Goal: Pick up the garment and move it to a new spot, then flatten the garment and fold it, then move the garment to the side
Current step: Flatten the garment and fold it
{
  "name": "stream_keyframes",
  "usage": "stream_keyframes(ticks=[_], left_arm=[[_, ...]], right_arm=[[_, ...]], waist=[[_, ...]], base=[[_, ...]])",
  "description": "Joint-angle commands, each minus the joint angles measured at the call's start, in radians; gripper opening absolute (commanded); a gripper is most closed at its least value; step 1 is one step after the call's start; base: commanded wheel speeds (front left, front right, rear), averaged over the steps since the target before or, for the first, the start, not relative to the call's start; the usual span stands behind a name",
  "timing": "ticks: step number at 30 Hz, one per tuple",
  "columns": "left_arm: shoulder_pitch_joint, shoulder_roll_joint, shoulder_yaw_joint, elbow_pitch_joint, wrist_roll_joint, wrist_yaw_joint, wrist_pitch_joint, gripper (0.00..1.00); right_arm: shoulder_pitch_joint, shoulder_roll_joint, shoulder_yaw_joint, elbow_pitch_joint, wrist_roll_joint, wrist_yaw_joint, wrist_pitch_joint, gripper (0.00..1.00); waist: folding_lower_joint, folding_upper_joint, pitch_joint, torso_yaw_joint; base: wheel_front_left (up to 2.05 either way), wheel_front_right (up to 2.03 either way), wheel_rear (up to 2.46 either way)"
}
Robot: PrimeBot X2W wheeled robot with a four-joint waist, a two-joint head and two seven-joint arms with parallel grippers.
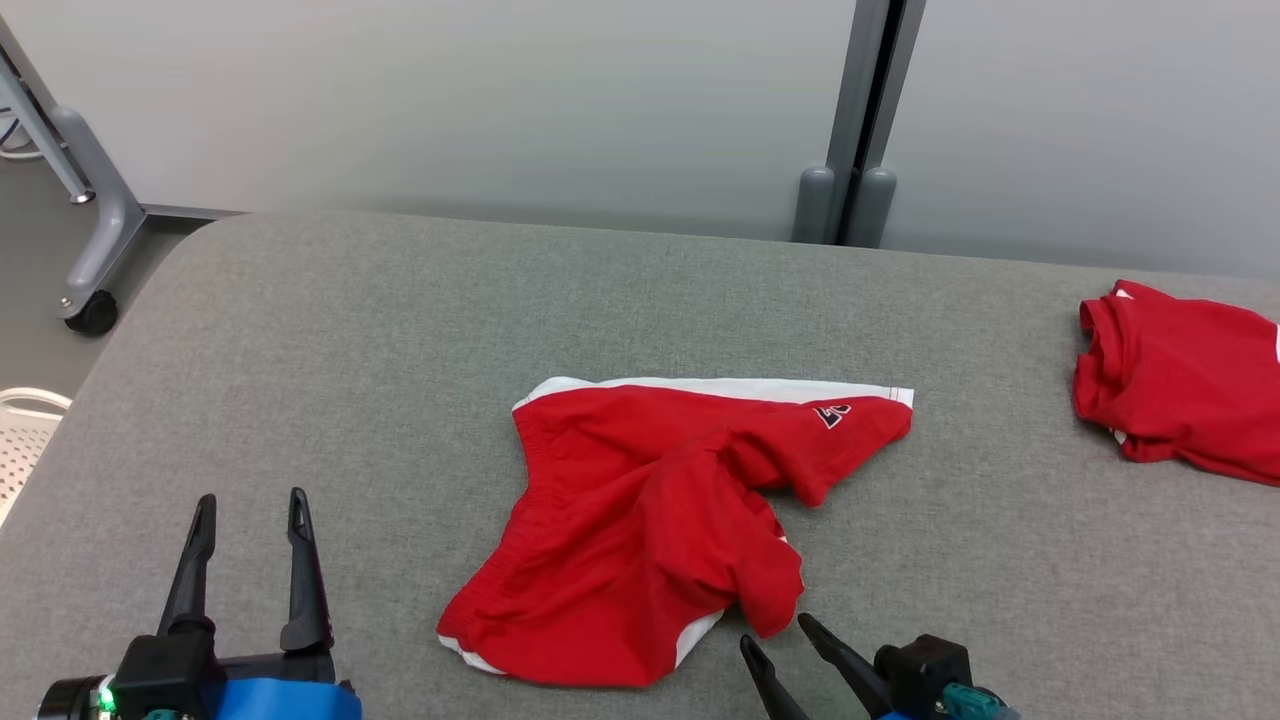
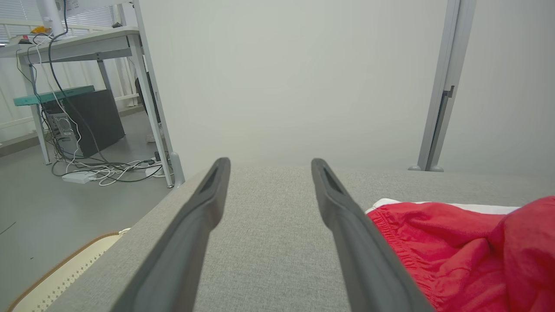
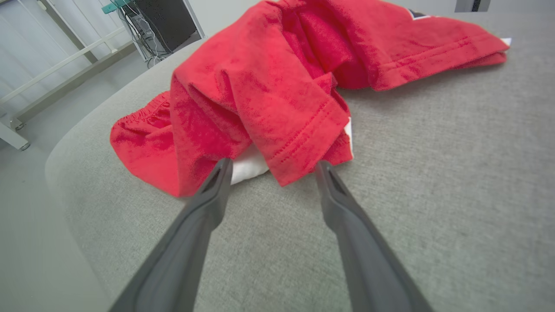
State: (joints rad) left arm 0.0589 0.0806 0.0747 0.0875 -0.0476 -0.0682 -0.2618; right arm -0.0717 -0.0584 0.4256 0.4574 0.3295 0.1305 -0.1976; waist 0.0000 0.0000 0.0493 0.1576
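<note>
Two grippers, both spread wide, both empty, and we start with the head view. The garment (image 1: 650, 520), a pair of red shorts with white trim, lies crumpled mid-way across the grey table (image 1: 350, 330). One leg is flopped over the body, so there's nothing flat to fold yet. The left gripper (image 1: 251, 498) hovers near the front edge, well apart from the cloth, parked out of the way, I'd say, for when a second corner needs holding. The right gripper (image 1: 775, 630) sits low, tips aimed at the nearest drooping fold, just beside it. Far right, a second red garment (image 1: 1180, 390) lies at the table's side, likely the put-away spot.

Left wrist view now: long dark fingers wide open, bare grey padding between them, the elastic waistband off beside one finger. Beyond the table, a desk (image 2: 78, 43) and loose cables (image 2: 108, 171) on the floor.

Right wrist view, and this is where the action is: the fingers are parted to straddle the stitched hem of that folded-over leg, and the hem's corner hangs right between the tips. Whether either tip touches cloth, I can't tell. My read is that the pick-up is being lined up, on a doubled hem that gives the jaws something thick to pinch, and closing on it is what's called for next
</note>
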Motion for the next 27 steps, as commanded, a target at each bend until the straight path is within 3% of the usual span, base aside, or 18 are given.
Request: stream_keyframes(ticks=[1, 7, 8, 9, 10, 18, 27], left_arm=[[-0.013, -0.005, -0.004, -0.003, 0.005, -0.002, -0.004, 1.0], [-0.023, -0.011, -0.003, -0.002, 0.006, -0.002, -0.004, 1.0], [-0.023, -0.012, -0.004, -0.001, 0.007, -0.001, -0.004, 1.0], [-0.026, -0.013, -0.003, 0.002, 0.007, -0.002, -0.004, 1.0], [-0.029, -0.013, -0.004, 0.004, 0.007, -0.003, -0.004, 1.0], [0.001, -0.019, 0.004, 0.011, 0.009, -0.003, -0.004, 1.0], [0.018, -0.023, 0.007, 0.018, 0.01, -0.009, -0.004, 1.0]], right_arm=[[-0.019, -0.007, 0.003, 0.009, 0.0, 0.001, 0.002, 1.0], [-0.119, 0.001, 0.024, 0.137, 0.015, 0.001, -0.028, 1.0], [-0.135, 0.002, 0.035, 0.164, 0.009, 0.001, -0.032, 0.81], [-0.156, 0.003, 0.039, 0.187, 0.009, 0.001, -0.039, 0.36], [-0.174, 0.003, 0.041, 0.206, 0.017, 0.001, -0.043, 0.0], [-0.182, -0.019, 0.055, 0.215, 0.058, 0.001, -0.068, 0.0], [0.012, -0.123, 0.028, -0.091, 0.032, 0.001, -0.009, 0.0]], waist=[[0.0, 0.0, 0.003, 0.003], [0.0, 0.0, 0.015, 0.013], [0.0, 0.0, 0.016, 0.013], [0.0, 0.0, 0.017, 0.013], [0.0, 0.0, 0.018, 0.014], [0.0, 0.0, -0.007, -0.017], [0.0, 0.0, -0.029, -0.063]], base=[[0.0, 0.0, 0.0], [0.0, 0.0, 0.0], [0.0, 0.0, 0.0], [0.0, 0.0, 0.0], [0.0, 0.0, 0.0], [0.0, 0.0, 0.0], [0.0, 0.0, 0.0]])
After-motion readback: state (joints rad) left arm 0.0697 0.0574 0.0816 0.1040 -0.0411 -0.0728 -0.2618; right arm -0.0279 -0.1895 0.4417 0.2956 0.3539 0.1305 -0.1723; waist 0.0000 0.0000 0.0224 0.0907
